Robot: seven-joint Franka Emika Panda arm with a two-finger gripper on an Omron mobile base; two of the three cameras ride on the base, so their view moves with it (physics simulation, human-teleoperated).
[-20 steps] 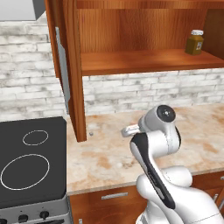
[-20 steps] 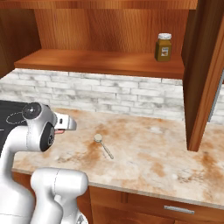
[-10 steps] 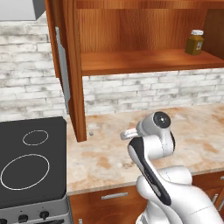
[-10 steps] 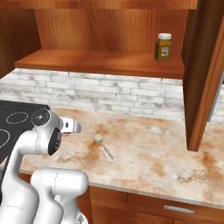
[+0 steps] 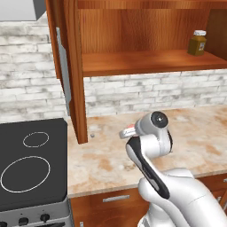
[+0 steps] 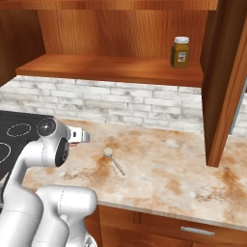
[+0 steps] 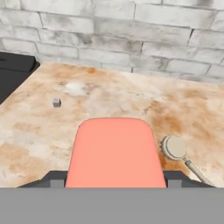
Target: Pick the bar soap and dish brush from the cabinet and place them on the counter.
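Pink bar soap [image 7: 115, 152], one, sits clamped in the tool [image 7: 114, 178]; one dish brush [image 6: 114, 158] lies on the tabletop [image 6: 173, 173]; one amber jar [image 6: 180, 52], label unreadable.

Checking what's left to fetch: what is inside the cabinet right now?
On the cabinet shelf stands an amber jar at the right. The far right is hidden behind the door.

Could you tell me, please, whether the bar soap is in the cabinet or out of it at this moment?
Out. The bar soap sits between the gripper fingertips, above the counter; the cabinet shelf holds just an amber jar.
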